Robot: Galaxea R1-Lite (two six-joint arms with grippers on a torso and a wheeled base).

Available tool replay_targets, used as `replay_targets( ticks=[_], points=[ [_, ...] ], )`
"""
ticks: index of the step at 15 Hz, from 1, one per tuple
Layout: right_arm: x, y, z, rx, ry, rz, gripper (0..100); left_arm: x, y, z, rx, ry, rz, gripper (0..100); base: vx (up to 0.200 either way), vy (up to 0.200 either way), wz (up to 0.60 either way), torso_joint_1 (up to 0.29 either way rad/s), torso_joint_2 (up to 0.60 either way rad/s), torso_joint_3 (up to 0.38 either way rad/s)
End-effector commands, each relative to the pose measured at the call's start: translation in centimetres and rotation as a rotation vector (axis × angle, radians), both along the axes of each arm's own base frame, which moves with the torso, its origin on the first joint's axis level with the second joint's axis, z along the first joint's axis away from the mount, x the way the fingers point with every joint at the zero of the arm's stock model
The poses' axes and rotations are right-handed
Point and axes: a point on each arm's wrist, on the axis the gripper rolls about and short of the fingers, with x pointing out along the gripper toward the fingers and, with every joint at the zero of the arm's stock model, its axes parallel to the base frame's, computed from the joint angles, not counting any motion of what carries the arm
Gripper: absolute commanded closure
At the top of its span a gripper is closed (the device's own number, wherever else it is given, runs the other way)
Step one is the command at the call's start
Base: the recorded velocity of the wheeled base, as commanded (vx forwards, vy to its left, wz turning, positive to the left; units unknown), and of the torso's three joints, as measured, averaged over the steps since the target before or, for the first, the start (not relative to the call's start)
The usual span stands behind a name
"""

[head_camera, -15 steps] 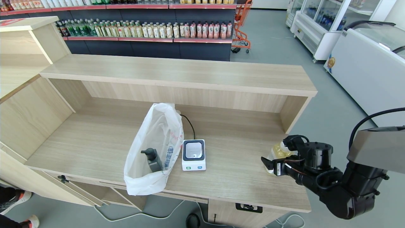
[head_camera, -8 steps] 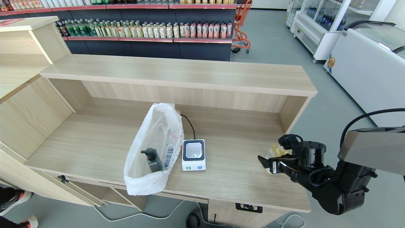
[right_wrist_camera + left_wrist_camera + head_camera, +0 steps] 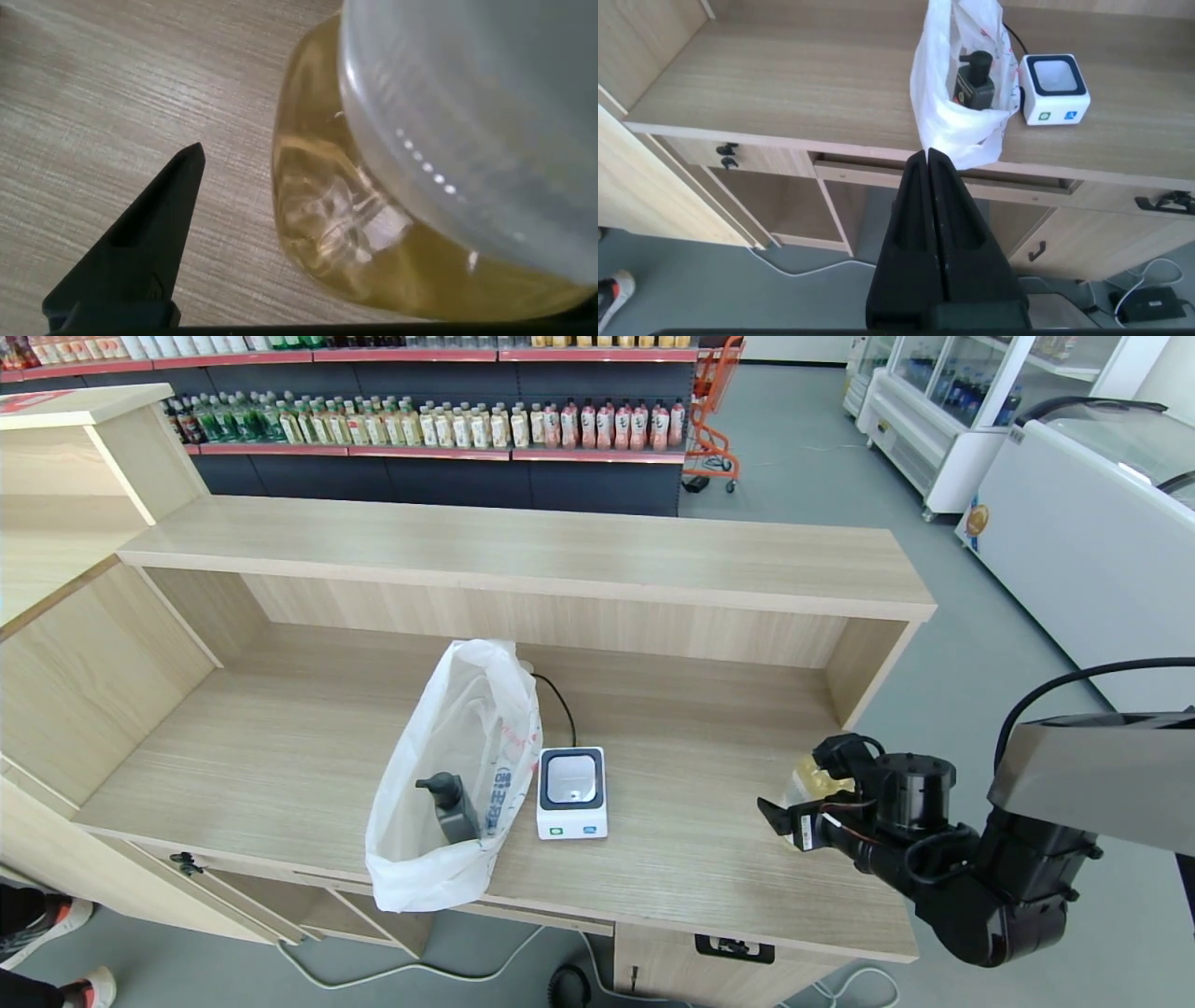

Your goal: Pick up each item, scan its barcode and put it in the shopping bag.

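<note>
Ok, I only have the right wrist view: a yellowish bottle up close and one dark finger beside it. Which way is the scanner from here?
Observer: The scanner stands on the counter, to the robot's left of the bottle and well apart from it.
Operator: And the bag?
Observer: The shopping bag stands open right beside the scanner, on its left, with a dark pump bottle inside.
Operator: Is the left arm in the way?
Observer: No. The left gripper is shut and sits out in front of the counter, on the near side of the bag.
</note>
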Motion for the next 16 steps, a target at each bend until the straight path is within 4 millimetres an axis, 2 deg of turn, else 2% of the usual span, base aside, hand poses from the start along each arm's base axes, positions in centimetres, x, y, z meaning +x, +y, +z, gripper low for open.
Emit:
replay_targets(
  ticks=[1,2,10,12,15,16],
  points=[
    [-0.1,-0.1,0.2,0.004,-0.02,-0.001,0,0.0,0.0,0.0,0.0,0.0,0.001,100,0.0,0.0,0.0,0.0,0.0,0.0],
    [0.0,-0.2,0.3,0.01,-0.039,-0.001,100,0.0,0.0,0.0,0.0,-0.001,0.0,100,0.0,0.0,0.0,0.0,0.0,0.0],
    [-0.1,-0.7,-0.9,-0.028,-0.006,0.016,100,0.0,0.0,0.0,0.0,-0.001,0.001,100,0.0,0.0,0.0,0.0,0.0,0.0],
    [0.4,-0.6,-1.4,-0.041,-0.012,0.02,100,0.0,0.0,0.0,0.0,-0.001,0.001,100,0.0,0.0,0.0,0.0,0.0,0.0],
    [0.7,-0.4,-1.3,-0.067,-0.024,0.031,100,0.0,0.0,0.0,0.0,0.0,0.001,100,0.0,0.0,0.0,0.0,0.0,0.0],
    [0.8,-0.3,-0.3,-0.059,-0.061,0.028,100,0.0,0.0,0.0,0.0,-0.003,0.001,100,0.0,0.0,0.0,0.0,0.0,0.0]
  ],
)
